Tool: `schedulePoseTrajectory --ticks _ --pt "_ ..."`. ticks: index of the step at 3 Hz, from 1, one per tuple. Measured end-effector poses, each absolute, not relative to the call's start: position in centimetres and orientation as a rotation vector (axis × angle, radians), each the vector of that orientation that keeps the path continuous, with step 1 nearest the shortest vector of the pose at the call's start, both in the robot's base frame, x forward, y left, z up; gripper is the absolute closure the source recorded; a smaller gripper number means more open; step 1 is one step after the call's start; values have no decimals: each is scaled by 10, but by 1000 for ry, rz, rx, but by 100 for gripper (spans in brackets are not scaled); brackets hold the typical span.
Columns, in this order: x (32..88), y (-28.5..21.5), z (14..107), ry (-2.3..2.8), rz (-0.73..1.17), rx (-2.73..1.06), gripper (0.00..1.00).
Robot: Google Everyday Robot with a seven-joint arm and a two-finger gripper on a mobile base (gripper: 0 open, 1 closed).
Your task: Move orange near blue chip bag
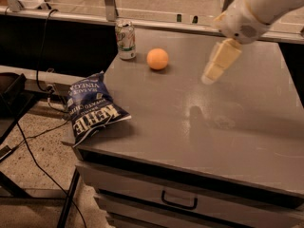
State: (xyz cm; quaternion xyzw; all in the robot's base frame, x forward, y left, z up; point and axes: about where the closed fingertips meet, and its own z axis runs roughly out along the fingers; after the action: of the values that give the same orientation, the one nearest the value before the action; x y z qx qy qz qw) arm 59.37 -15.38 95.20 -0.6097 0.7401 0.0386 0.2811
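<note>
The orange sits on the grey cabinet top near its far left, just right of a silver-green soda can. The blue chip bag with white "Kettle" lettering lies at the left front corner, partly hanging over the edge. My gripper hangs from the white arm at the upper right, above the table and well to the right of the orange. It touches nothing.
A drawer with a dark handle is below the top. A metal rail and posts run along the far edge. Cables and a dark stand are on the floor to the left.
</note>
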Motion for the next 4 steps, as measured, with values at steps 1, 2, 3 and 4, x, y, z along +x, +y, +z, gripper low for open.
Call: schedulePoseTrajectory --ticks 1,2,3,4 --pt "655 -112 937 1949 236 -1514 0" --pt "684 -87 929 1948 308 -1447 0" --pt "714 -66 895 2001 362 -1400 0" --pt "728 -56 875 2024 388 -1372 0"
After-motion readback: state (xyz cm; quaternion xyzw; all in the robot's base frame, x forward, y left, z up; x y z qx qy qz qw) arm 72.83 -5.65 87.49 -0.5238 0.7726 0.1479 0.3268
